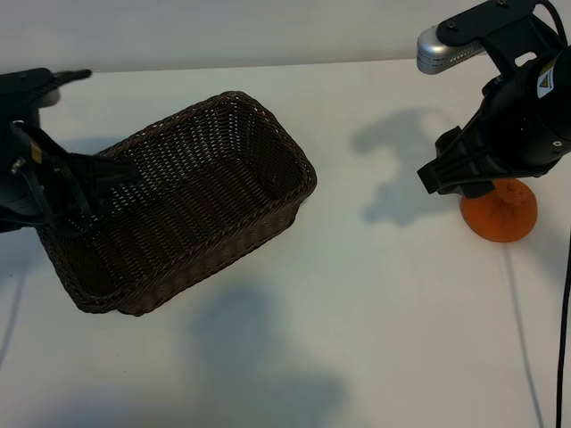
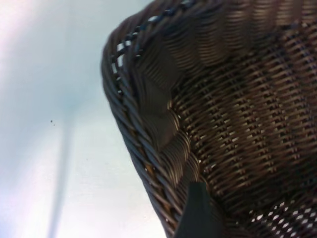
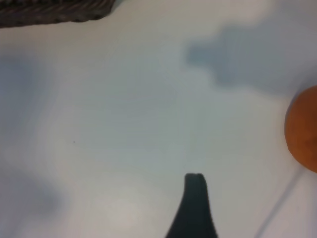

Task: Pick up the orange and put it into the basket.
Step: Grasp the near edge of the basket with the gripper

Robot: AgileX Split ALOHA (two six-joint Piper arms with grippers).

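- Orange (image 1: pixel 500 214) sits on the white worktop (image 1: pixel 375 339), far right side of the exterior view, well apart from the basket (image 1: pixel 178 209).
- Right gripper (image 1: pixel 464 169) is over bare worktop beside the orange, covering its top in the exterior view. Its fingers stand wide apart; nothing held between them.
- Right wrist view: one dark fingertip (image 3: pixel 194 198) over bare worktop, orange (image 3: pixel 303 129) off to one edge and not between the fingers. Basket corner (image 3: pixel 54 11) shows far off.
- Basket is dark brown wicker, flat on the worktop, set diagonally, opening facing up. Inside looks empty.
- Left gripper (image 1: pixel 85 178) is at the basket's left short end, fingers open above the wall there.
- Left wrist view: braided rim (image 2: pixel 129 129) and weave fill the frame close up, one dark fingertip (image 2: pixel 195 208) hovering above the rim.
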